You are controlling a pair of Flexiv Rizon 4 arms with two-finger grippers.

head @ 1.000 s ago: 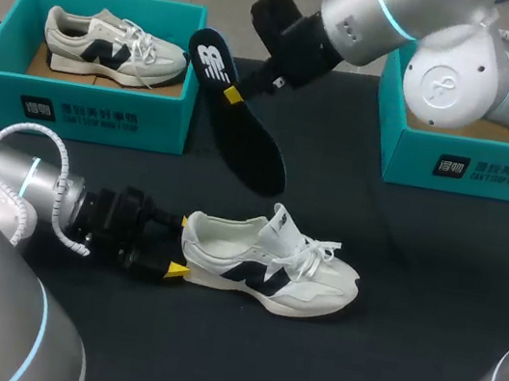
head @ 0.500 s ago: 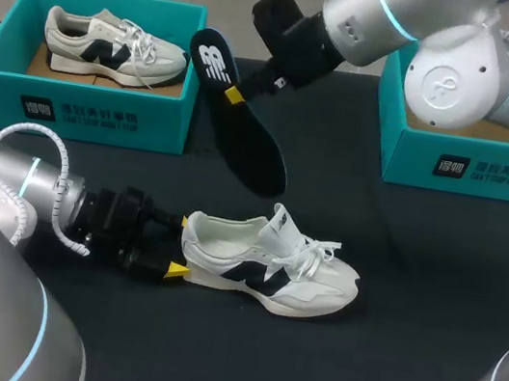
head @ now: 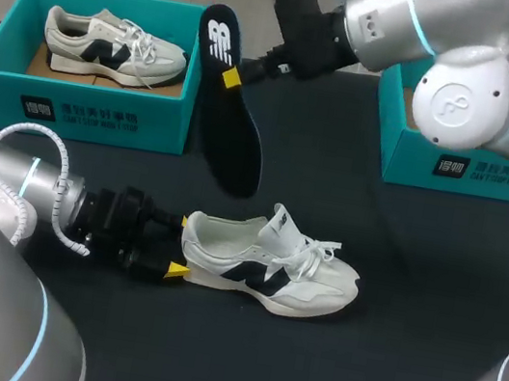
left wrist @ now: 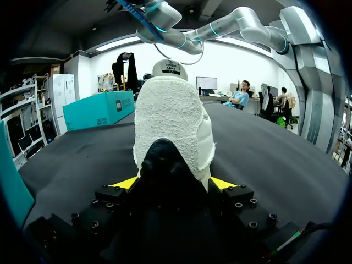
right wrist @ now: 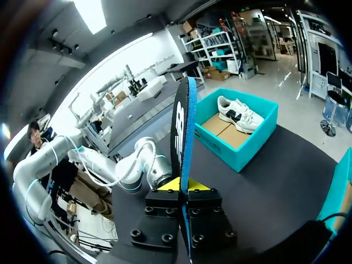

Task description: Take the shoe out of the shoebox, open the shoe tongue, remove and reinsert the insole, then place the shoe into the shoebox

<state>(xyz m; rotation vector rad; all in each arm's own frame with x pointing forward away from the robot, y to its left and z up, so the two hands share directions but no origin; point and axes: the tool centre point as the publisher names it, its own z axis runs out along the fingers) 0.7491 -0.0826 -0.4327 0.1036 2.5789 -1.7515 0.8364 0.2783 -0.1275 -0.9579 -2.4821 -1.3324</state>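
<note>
A white shoe is seen lying on its sole on a black table, toe pointed away from the left arm, laces loose and the tongue standing up. The shoe's heel is clasped by the left gripper, which lies low on the table directly behind the shoe; its two yellow-tipped fingers are spread only as wide as the heel and are pressed against it from both sides. Above and beyond the shoe, clear of the table, a black insole is held in the air by the right gripper. The insole is pinched close to its heel end between fingers that are nearly closed, one on each face. It hangs tilted, its toe end dropping toward the shoe's heel opening without touching it. A white mark is printed on the upper end, and a blue underside can be made out in the right wrist view. Beyond the shoe on the left arm's side, a teal shoebox stands with a second shoe inside. Beyond the shoe on the right arm's side, another teal shoebox is partly hidden by the right arm.
</note>
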